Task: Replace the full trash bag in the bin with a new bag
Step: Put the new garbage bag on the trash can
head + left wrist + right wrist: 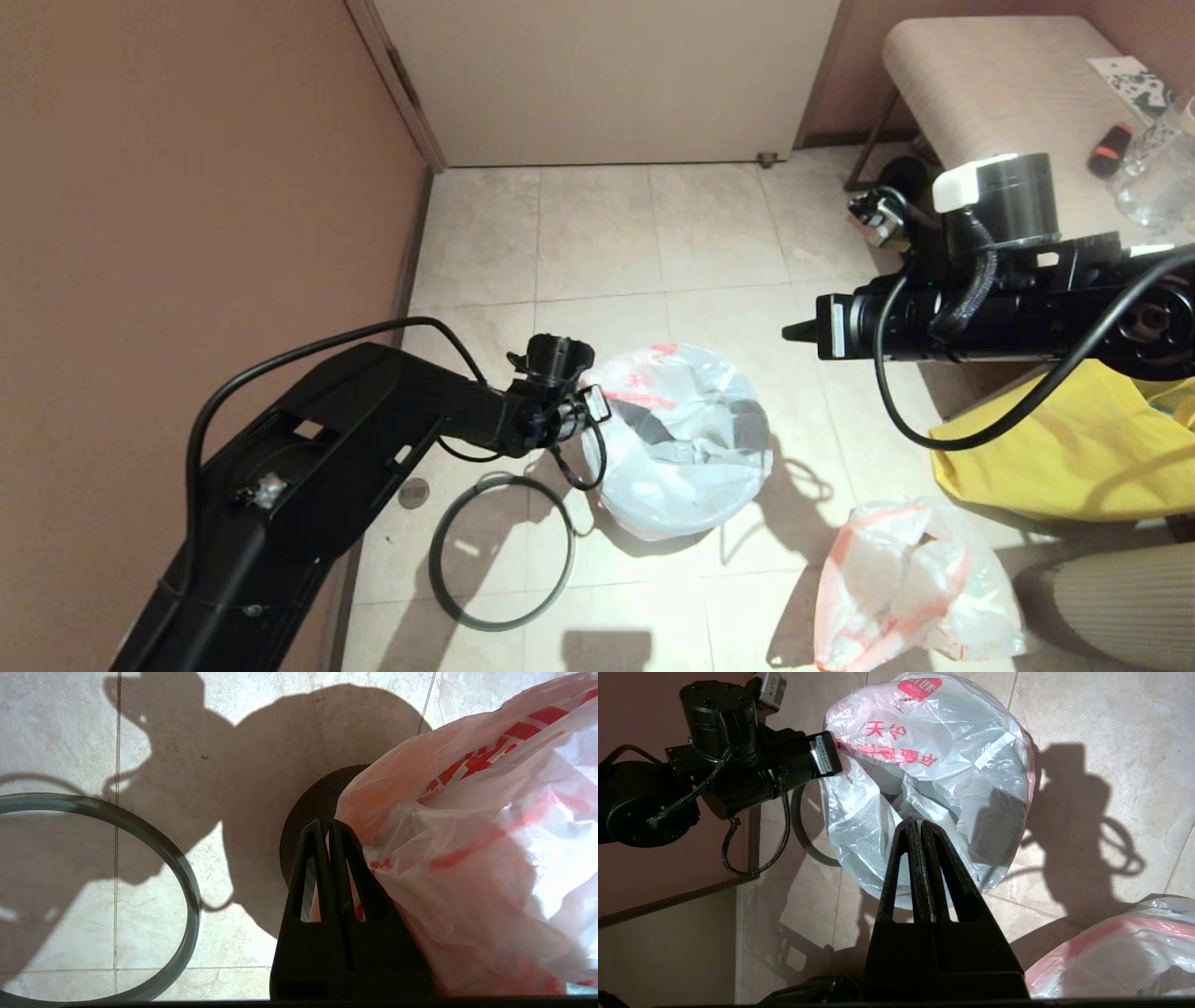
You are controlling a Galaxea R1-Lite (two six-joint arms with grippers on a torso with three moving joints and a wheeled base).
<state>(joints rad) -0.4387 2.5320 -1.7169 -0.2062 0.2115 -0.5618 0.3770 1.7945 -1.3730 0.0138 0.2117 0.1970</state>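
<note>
Nearest the head camera: left arm, reaching to the near-wall side of the bin (308, 812). Left gripper (327, 828) at the bin's rim, jaws pressed together, a strip of the new bag (686, 439) seen between them; probably pinching the hem to tug it down over the rim. New bag draped over the bin: thin, translucent white, pink hem, red print, crumpled and sagging into the opening, black wall showing through. Grey hoop (499, 551) flat on the floor just beside the bin, likely set off so the bag can be fitted first. Full trash bag (910, 583) on the floor near the bin, lumpy, pink hem. Right gripper (920, 830) above the bin, jaws pressed together, holding nothing.
</note>
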